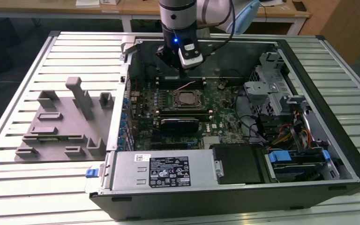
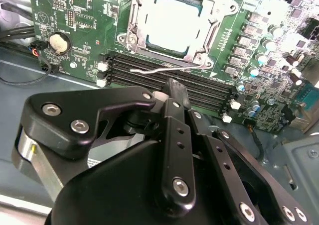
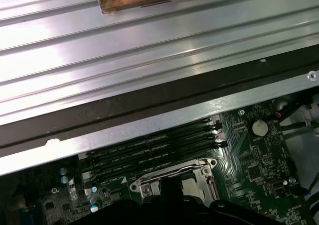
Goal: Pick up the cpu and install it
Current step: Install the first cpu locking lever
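Right now you have the small flat square cpu with the shiny silver top [image 2: 174, 21] lying in the black square socket frame with its metal bracket [image 2: 133, 16] on the green motherboard [image 2: 79, 16]. It lies flat, silver face up. Being square, it has no long axis; its edges run parallel to the black memory slots [image 2: 214, 88] beside the socket. No writing can be made out on its top.

In the exterior view the cpu [image 1: 185, 98] sits near the middle of the open black computer case [image 1: 348, 154], at about 6 o'clock from the black gripper [image 1: 175, 70], which hangs over the memory slots just beside the socket.

In the second wrist view the gripper [image 2: 171, 84] looks narrow, its fingers [image 2: 174, 130] drawn together with nothing between them. A thin wire lever [image 2: 164, 68] lies between the gripper and the socket.

At 6 o'clock in the case you see a grey metal box [image 1: 130, 173] with a white printed label [image 1: 167, 169]. At 9 o'clock, outside the case, a grey moulded fixture tray [image 1: 61, 126] rests on the ribbed metal table [image 1: 17, 187].
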`<state>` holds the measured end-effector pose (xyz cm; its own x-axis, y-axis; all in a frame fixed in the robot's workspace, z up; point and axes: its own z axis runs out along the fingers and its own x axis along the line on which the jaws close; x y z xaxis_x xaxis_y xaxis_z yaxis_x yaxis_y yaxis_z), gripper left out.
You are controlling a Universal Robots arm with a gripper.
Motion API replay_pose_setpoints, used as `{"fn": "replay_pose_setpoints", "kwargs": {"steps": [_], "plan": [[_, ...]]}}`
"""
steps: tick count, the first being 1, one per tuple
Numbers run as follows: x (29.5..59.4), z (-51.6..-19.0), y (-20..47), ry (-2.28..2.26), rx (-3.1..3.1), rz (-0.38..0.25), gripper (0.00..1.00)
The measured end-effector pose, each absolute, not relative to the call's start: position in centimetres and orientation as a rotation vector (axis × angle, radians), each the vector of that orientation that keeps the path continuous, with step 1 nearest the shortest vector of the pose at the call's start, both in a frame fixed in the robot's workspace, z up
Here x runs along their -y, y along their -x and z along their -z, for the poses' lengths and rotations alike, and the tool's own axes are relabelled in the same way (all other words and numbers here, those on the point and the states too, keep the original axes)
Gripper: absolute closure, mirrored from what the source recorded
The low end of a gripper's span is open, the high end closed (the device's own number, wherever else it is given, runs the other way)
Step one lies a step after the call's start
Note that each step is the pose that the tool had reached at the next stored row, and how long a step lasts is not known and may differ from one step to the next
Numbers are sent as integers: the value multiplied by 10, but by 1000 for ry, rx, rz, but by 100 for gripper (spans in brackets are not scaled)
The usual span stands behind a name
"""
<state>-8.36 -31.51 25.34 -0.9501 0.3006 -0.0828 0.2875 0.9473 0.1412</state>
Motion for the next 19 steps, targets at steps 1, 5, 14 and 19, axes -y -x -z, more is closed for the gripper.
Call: {"fn": "replay_pose_setpoints", "kwargs": {"steps": [1, 5, 14, 19], "plan": [[315, -253, 84, -454, -2998, -194, 89], [315, -250, 82, -454, -2998, -194, 89], [315, -247, 76, -454, -2998, -194, 89], [314, -246, 74, -454, -2998, -194, 89]]}}
